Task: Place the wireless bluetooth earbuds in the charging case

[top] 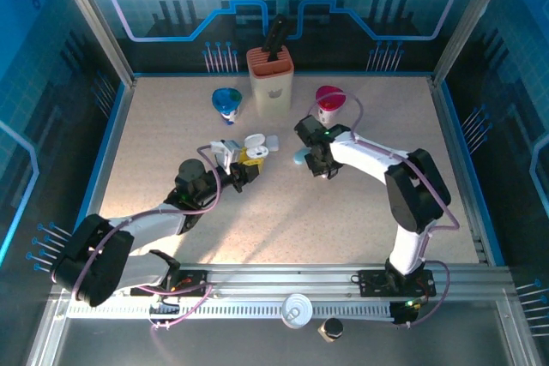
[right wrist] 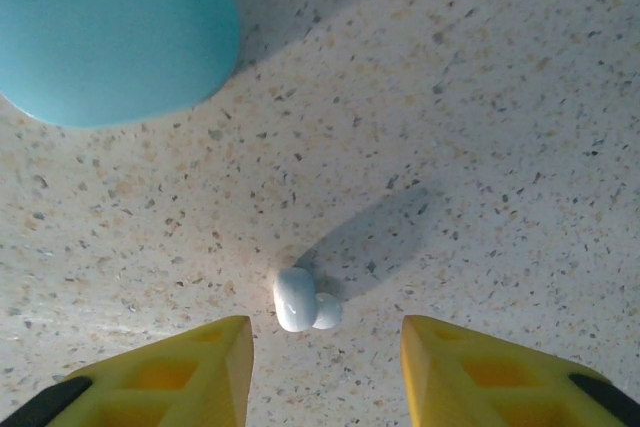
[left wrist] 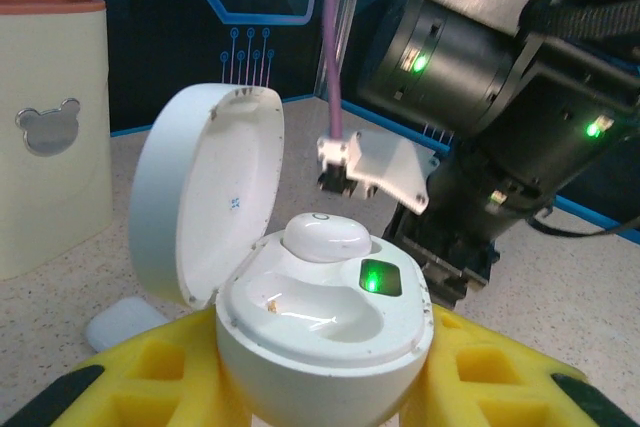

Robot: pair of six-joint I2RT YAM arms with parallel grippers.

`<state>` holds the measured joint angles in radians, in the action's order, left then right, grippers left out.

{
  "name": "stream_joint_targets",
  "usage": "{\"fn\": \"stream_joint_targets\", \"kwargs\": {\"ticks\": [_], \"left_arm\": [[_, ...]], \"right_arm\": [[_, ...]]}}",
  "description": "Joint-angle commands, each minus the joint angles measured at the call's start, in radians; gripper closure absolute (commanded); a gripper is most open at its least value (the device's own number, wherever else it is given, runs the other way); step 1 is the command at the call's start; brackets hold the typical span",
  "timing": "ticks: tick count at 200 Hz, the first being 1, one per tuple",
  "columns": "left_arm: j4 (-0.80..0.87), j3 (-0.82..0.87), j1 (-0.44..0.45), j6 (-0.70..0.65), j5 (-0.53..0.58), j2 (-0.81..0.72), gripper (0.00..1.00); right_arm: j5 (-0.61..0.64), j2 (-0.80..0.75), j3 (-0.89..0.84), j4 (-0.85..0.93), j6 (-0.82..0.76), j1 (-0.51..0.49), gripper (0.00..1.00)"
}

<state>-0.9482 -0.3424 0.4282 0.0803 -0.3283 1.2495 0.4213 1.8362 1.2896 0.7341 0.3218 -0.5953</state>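
From above, found left hand (top: 243,169) clamped on the open charging case (top: 254,145), right hand (top: 322,167) poised over the bench (top: 377,126). At left wrist, saw one earbud (left wrist: 325,237) seated, lying crosswise; other socket empty, so judged half done. At right wrist, saw second earbud (right wrist: 300,299) loose on bench between spread, empty fingers (right wrist: 200,367), lengthwise along them, nub rightward.

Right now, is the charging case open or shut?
Open. The charging case has its lid hinged up at left; one earbud is seated, the second well is empty.
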Motion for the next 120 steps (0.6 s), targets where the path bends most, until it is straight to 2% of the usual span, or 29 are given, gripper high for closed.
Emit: {"fn": "stream_joint_targets", "kwargs": {"ticks": [1,56,120], "left_arm": [[-0.025,0.011,-0.006,0.002,0.014,-0.023,0.67],[-0.016,0.010,-0.005,-0.003,0.005,-0.021,0.67],[-0.011,0.009,-0.005,-0.001,-0.003,-0.019,0.67]], "right_arm": [[0.070,0.050,0.044,0.057,-0.004,-0.030,0.59],[0.072,0.150,0.084,0.070,-0.004,-0.050,0.65],[0.081,0.186,0.089,0.081,-0.007,-0.051,0.74]]}}
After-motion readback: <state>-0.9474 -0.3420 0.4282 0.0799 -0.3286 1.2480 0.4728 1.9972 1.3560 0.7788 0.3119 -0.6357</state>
